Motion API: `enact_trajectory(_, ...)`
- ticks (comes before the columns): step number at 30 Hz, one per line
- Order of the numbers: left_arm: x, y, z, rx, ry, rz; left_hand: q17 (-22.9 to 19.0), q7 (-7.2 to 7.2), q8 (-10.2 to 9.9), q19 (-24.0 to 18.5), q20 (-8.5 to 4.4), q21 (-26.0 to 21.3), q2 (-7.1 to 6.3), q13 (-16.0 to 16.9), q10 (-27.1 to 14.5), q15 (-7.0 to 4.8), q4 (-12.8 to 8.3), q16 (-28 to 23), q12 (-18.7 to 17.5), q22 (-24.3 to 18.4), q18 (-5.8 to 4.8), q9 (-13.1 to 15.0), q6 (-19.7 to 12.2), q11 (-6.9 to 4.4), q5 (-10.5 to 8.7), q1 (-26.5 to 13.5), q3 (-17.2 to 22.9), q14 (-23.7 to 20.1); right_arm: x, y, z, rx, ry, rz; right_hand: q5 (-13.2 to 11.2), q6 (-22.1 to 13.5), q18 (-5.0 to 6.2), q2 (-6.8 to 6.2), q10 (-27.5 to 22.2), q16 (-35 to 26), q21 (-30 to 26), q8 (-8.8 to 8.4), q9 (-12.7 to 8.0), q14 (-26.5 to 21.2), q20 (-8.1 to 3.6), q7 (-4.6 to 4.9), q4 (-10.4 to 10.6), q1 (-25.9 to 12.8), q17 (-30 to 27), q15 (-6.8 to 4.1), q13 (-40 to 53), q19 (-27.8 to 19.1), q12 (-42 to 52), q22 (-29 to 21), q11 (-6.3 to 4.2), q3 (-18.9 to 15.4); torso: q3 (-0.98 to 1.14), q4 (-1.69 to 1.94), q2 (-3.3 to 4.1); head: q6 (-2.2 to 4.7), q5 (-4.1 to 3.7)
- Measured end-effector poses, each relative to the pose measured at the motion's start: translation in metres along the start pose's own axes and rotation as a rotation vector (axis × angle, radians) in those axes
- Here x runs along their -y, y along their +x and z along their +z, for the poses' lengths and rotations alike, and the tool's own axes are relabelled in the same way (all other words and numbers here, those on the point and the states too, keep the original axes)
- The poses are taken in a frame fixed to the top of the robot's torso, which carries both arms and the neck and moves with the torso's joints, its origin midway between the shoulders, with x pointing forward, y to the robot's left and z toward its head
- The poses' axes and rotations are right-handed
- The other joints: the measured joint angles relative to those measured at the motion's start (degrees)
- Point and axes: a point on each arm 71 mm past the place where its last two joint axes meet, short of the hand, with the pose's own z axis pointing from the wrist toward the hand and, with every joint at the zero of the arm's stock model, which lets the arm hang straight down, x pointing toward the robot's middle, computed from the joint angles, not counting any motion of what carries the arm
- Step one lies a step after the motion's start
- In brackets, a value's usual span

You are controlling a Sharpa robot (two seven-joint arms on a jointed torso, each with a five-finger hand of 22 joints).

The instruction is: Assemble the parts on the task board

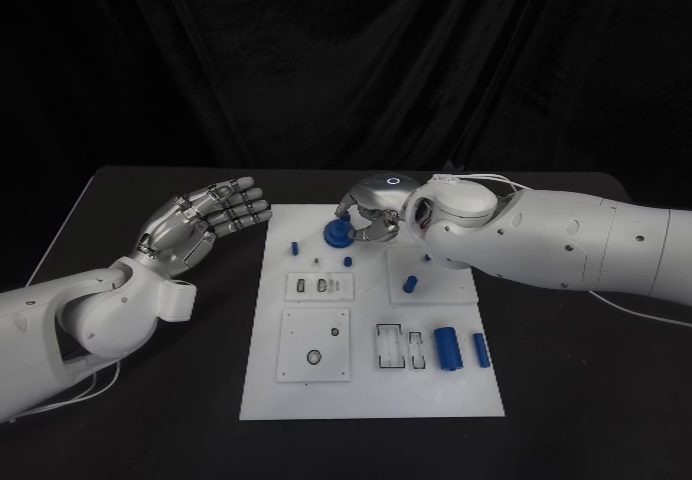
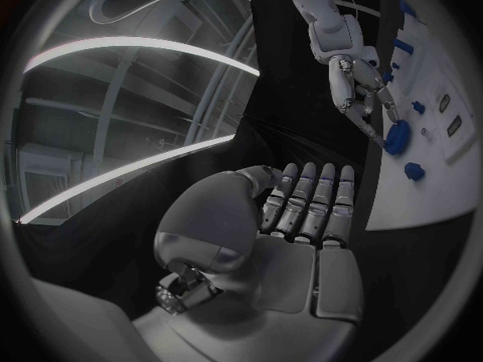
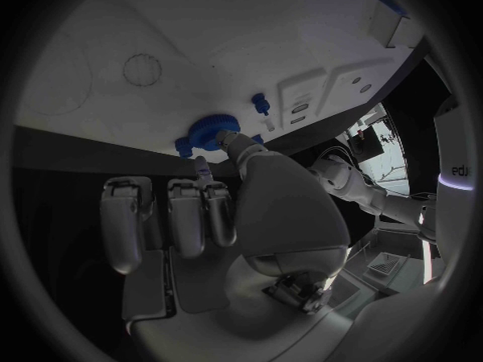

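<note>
The white task board (image 1: 368,395) lies in the middle of the black table. My right hand (image 1: 372,220) reaches over its far edge and pinches a round blue gear (image 1: 336,237) between thumb and a finger. The right wrist view shows the gear (image 3: 209,130) at the board's edge with the thumb tip on it. In the left wrist view the right hand (image 2: 357,80) comes down onto the gear (image 2: 395,137). My left hand (image 1: 202,225) is raised left of the board, fingers straight and holding nothing; its palm (image 2: 302,241) is bare.
Small blue pegs (image 1: 293,246) (image 1: 349,262) (image 1: 410,284) stand on the far half of the board. Two blue cylinders (image 1: 447,347) (image 1: 480,349) lie at its near right beside a slotted holder (image 1: 392,345). Raised white plates (image 1: 316,343) carry holes.
</note>
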Motion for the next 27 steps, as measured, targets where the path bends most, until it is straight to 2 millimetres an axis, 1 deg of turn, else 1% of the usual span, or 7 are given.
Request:
enact_trajectory(2,0.0,0.0,0.0,0.001,0.0,-0.003,0.0,-0.11,0.0,0.0,0.0,0.0,0.0,0.01,0.06,0.0,-0.01,0.13,0.0,-0.03,0.0,0.05,0.11,0.06,0.0,0.0,0.01,0.0,-0.001,0.0,0.001,-0.001,-0.001,0.0,-3.12,-0.83,0.0,0.25,0.0,0.0,0.19,0.0,-0.47,0.0,-0.3,-0.04,0.33,-0.64,0.0,-0.41,0.0,0.18,0.0,0.0,0.0,-0.33,0.0,0.03,0.0,-0.07,-0.09)
enact_trajectory(4,0.0,0.0,0.0,0.003,0.001,-0.004,0.0,-0.01,0.0,0.0,0.0,0.0,0.0,0.01,0.06,0.0,-0.17,0.24,0.0,-0.03,0.0,0.06,0.41,0.06,0.0,0.0,0.17,0.0,-0.001,0.001,0.001,-0.002,-0.002,-0.001,-5.56,-0.89,0.0,0.27,-0.12,0.0,0.22,0.0,-0.75,0.0,-0.37,-0.1,0.56,-0.93,0.0,-0.4,0.0,0.25,0.0,0.0,-0.11,-0.9,0.0,0.09,0.01,-0.08,-0.19)
enact_trajectory(6,0.0,0.0,0.0,0.004,0.001,-0.006,0.0,-0.01,0.0,0.0,0.0,0.0,0.0,0.02,0.06,0.0,-0.17,0.24,0.0,-0.02,0.01,0.06,0.41,0.06,0.0,0.0,0.17,0.0,-0.002,0.001,0.002,-0.002,-0.004,0.0,-7.29,-0.89,0.0,0.36,-0.21,0.0,0.22,0.0,-0.91,0.0,-0.37,-0.1,0.8,-1.01,0.0,-0.41,0.0,0.25,0.0,0.0,-0.2,-1.29,0.0,0.13,0.02,-0.09,-0.21)
enact_trajectory(9,0.0,-0.001,0.0,0.006,0.001,-0.009,0.0,-0.01,0.23,0.0,0.0,0.0,0.0,0.07,0.26,0.0,-0.17,0.24,0.0,-0.02,0.0,0.06,0.41,0.26,0.0,0.0,0.17,0.0,-0.003,0.001,0.002,-0.002,-0.007,0.0,-8.66,-0.63,0.0,0.58,-0.21,0.0,0.22,0.0,-0.98,0.0,-0.57,-0.37,0.88,-1.23,0.0,-0.41,0.0,0.05,0.0,0.0,-0.2,-1.69,0.0,0.14,0.02,-0.16,-0.21)
enact_trajectory(14,0.0,-0.002,0.0,0.009,0.002,-0.01,0.01,-0.01,0.23,0.0,0.0,0.0,0.0,0.07,0.26,0.0,-0.17,0.24,0.0,-0.02,0.0,0.05,0.41,0.26,0.0,0.0,0.17,0.0,-0.003,0.001,0.002,0.0,-0.008,0.003,-9.31,-0.02,0.01,0.73,-0.21,0.0,0.22,0.0,-1.01,0.0,-0.57,-0.27,0.87,-1.38,0.0,-0.41,-0.01,0.05,0.0,0.0,-0.2,-2.0,0.0,0.13,0.02,-0.23,-0.12)
enact_trajectory(19,0.0,-0.002,0.0,0.01,0.002,-0.012,0.01,-0.01,0.23,0.0,0.0,0.0,0.0,0.07,0.26,0.0,-0.01,0.23,0.0,-0.02,0.0,0.05,0.41,0.26,0.0,0.0,0.33,0.0,0.002,0.001,-0.003,0.008,-0.003,0.008,-9.81,1.98,0.01,0.73,-0.21,0.0,0.22,0.7,-0.93,0.0,-0.57,-0.2,1.25,-1.38,0.0,-0.4,-0.01,0.05,0.0,-0.01,-0.2,-2.4,0.0,0.13,0.02,-0.24,-0.02)
enact_trajectory(27,0.001,-0.004,-0.002,0.015,0.002,-0.012,-0.04,-0.01,0.23,0.0,0.0,0.0,0.0,0.06,0.26,0.0,-0.01,0.23,0.0,-0.02,0.0,0.05,0.41,0.26,0.0,0.0,0.32,0.0,0.028,-0.008,-0.036,0.074,0.027,0.052,-11.03,6.29,0.01,1.03,-0.21,0.0,0.24,2.23,-0.37,0.0,-0.57,0.42,2.1,-1.68,0.05,-0.4,-0.01,0.05,0.0,-0.01,-0.2,-3.85,0.02,0.1,0.03,-0.38,0.35)
